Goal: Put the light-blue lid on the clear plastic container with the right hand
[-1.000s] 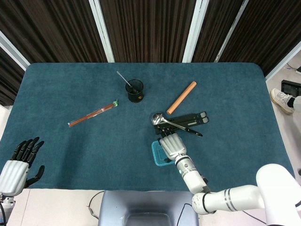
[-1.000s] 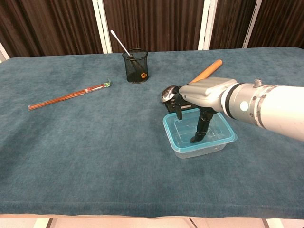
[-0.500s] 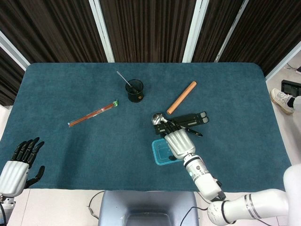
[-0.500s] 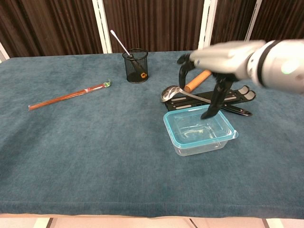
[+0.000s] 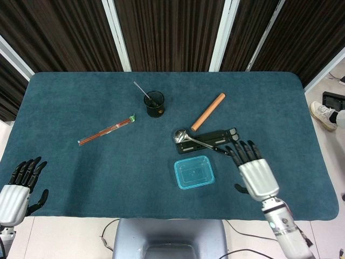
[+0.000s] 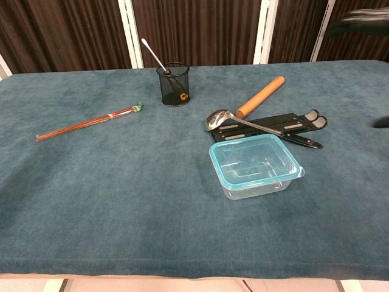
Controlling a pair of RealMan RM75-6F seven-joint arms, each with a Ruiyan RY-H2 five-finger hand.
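light-blue lid [image 6: 255, 159] | seated on clear plastic container [image 6: 258, 181] (long axis left-right)

The head view is looking steeply down from above the worktop's [image 5: 64, 108] near edge, taking in all four edges and the dark curtains beyond the far one. The chest view is looking from low at the near edge across the surface, sitting closer. Both are sharing the middle: the mesh cup [image 5: 154, 103], the ladle [image 6: 231, 118], the clear plastic container [image 6: 255, 165].
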